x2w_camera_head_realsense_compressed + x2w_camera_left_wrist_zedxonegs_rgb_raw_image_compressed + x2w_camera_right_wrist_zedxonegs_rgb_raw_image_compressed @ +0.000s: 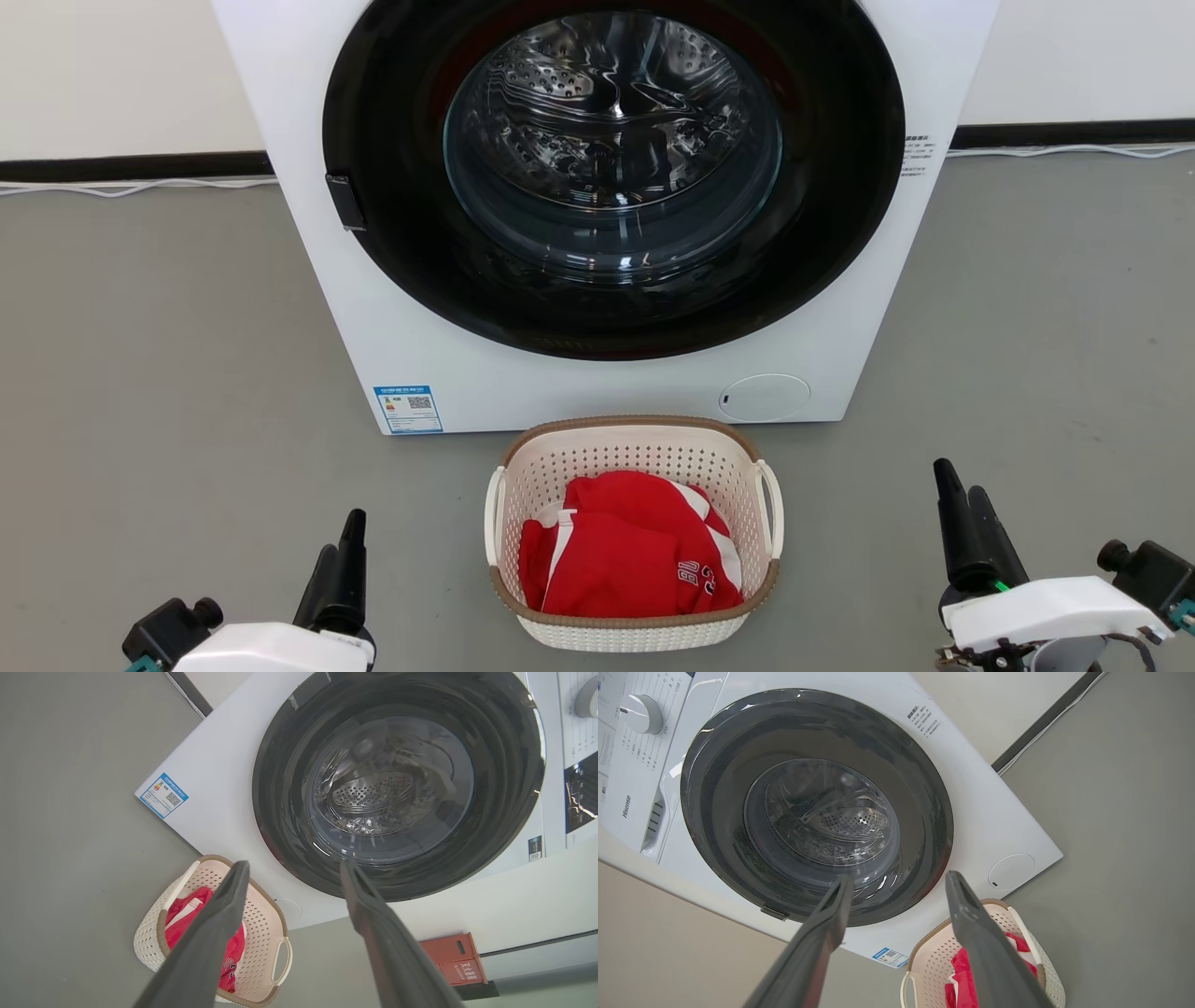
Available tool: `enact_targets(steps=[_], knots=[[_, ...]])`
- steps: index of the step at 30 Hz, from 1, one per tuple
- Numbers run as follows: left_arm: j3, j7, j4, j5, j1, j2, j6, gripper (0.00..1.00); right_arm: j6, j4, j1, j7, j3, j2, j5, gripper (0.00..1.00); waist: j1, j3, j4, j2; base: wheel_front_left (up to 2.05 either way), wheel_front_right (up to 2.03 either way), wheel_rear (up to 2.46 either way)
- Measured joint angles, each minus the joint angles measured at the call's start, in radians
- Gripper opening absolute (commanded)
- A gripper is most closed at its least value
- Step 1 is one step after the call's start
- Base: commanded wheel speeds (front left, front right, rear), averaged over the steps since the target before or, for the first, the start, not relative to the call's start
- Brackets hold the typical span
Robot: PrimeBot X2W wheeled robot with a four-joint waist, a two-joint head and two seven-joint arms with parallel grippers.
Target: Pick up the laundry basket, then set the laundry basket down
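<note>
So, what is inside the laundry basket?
A crumpled red garment with white stripes and lettering lies in the laundry basket. It covers the bottom, so anything under it cannot be seen.

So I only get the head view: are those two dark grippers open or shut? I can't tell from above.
Observer: Open. The wrist views show the left gripper and right gripper spread wide, holding nothing.
Operator: Anything beside the washing machine?
Observer: A red box by the wall.
Operator: Any controls?
Observer: A white dial near its top.
</note>
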Motion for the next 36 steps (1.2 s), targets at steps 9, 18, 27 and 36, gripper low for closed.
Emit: enact_targets(steps=[9, 18, 27, 36], knots=[[-0.007, -0.025, -0.005, 0.128, 0.004, 0.001, 0.012, 1.00, 0.000, 0.002, 0.001, -0.025, 0.015, -0.006, -0.125, 1.00, -0.0001, -0.002, -0.002, 0.0000, 0.00, 0.00, 0.00], [-0.015, -0.051, -0.023, 0.263, 0.006, 0.002, 0.021, 1.00, 0.001, 0.002, 0.001, -0.049, 0.022, -0.015, -0.240, 1.00, 0.0000, -0.002, -0.005, 0.0000, 0.00, 0.00, 0.00], [-0.022, -0.077, -0.029, 0.377, 0.020, 0.002, 0.030, 1.00, 0.001, 0.002, 0.008, -0.078, 0.025, -0.021, -0.354, 1.00, 0.0000, -0.003, -0.008, 0.0000, 0.00, 0.00, 0.00], [-0.027, -0.098, -0.031, 0.484, 0.020, 0.004, 0.030, 1.00, 0.001, 0.005, 0.020, -0.100, 0.029, -0.025, -0.450, 1.00, 0.0000, -0.004, -0.010, 0.0000, 0.00, 0.00, 0.00]])
